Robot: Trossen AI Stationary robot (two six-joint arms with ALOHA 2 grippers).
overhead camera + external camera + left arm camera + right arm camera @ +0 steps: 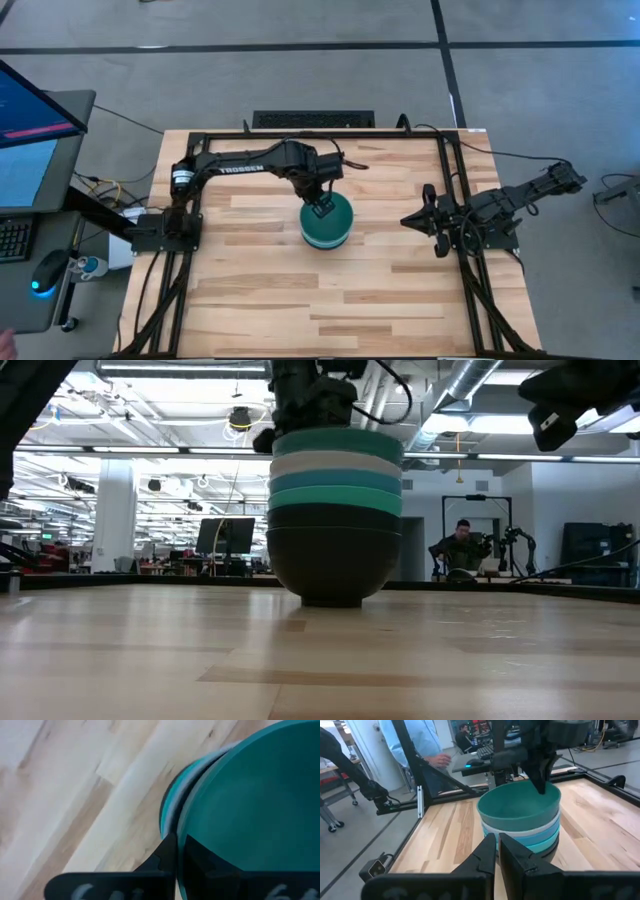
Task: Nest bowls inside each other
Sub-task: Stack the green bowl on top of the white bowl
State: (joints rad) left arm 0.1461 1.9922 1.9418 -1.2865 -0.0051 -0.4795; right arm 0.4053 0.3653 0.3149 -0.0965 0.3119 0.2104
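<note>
Six nested bowls (pixel 327 222) on wooden table (pixel 250 300) — left tool (pixel 320 209) pinching the rim.

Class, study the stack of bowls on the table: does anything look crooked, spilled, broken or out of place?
Nothing stands out. The stack of bowls stands upright and even on the table, teal bowl on top. The left gripper sits at that bowl's rim; the right gripper waits at the table's right side.

An open-plan robotics lab is showing: exposed ceiling ducts (pixel 480 385), other robot rigs (pixel 505 545), a person (pixel 458 545) sitting at workstations.
</note>
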